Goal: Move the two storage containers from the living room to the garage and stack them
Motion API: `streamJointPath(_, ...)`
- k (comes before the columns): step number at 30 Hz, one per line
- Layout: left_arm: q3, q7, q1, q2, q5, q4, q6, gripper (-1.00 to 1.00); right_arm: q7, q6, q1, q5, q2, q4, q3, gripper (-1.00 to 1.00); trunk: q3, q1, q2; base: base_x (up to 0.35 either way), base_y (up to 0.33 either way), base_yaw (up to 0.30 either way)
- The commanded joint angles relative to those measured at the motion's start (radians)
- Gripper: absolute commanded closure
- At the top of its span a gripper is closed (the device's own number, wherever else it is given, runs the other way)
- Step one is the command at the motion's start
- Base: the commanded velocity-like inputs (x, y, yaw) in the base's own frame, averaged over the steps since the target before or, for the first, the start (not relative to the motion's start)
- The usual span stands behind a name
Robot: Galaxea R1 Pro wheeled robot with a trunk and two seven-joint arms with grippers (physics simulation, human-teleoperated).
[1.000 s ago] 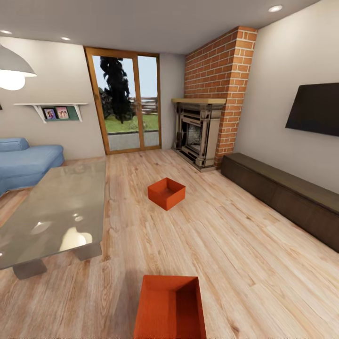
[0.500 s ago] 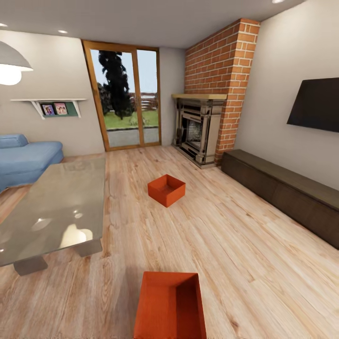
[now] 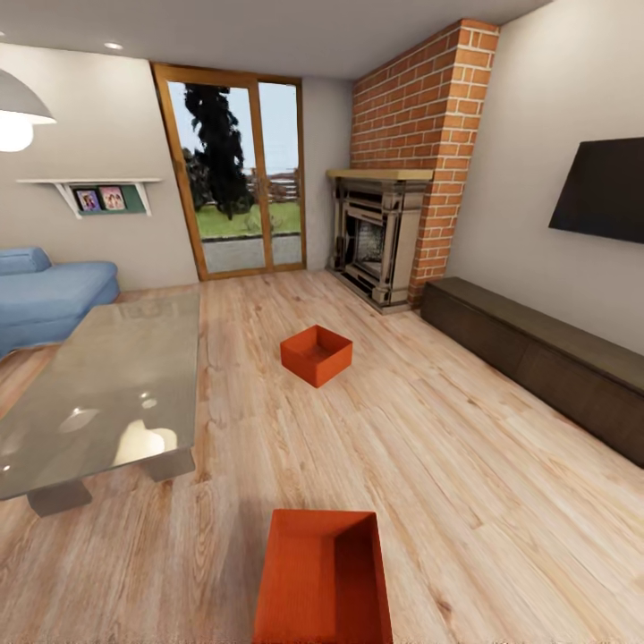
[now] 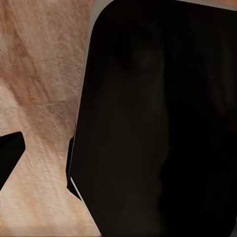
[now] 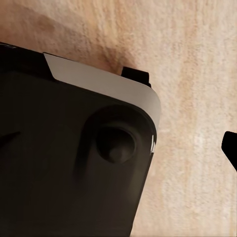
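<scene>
While I face the living room | near bin (image 3: 322, 577) dead ahead on wood floor (image 3: 465, 465), centred between arms | far bin (image 3: 316, 354) beyond | fingers' spread: cannot tell, views seemingly blocked

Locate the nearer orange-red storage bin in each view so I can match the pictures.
Head view: the nearer orange-red, thin-walled square bin sits at bottom centre on the floor, cut by the lower edge.
Left wrist view: not in it; dark robot housing over floor.
Right wrist view: not in it; dark housing over floor.
Shared landmark: the light wood plank floor, also seen at and.
</scene>
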Motion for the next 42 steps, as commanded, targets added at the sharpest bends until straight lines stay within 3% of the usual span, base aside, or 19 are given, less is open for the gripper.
streamJointPath(1, 0.001, 0.001, 0.0, 0.0, 0.005, -0.001, 0.002, -1.0, 0.005, -0.006, -0.001, -0.01, 0.0, 0.003, 0.008, -1.0, -0.003, 0.0, 0.0, 0.0, 0.0, 0.0)
streamJointPath(17, 0.002, 0.001, 0.0, -0.001, 0.005, 0.001, 0.002, -1.0, 0.006, -0.004, -0.001, -0.005, -0.002, 0.003, 0.012, -1.0, -0.029, 0.0, 0.0, 0.0, 0.0, 0.012)
streamJointPath(42, 0.0, 0.001, 0.0, -0.001, 0.005, 0.001, 0.002, -1.0, 0.006, -0.004, -0.001, -0.007, -0.001, 0.003, 0.013, -1.0, -0.069, 0.0, 0.0, 0.0, 0.0, 0.121)
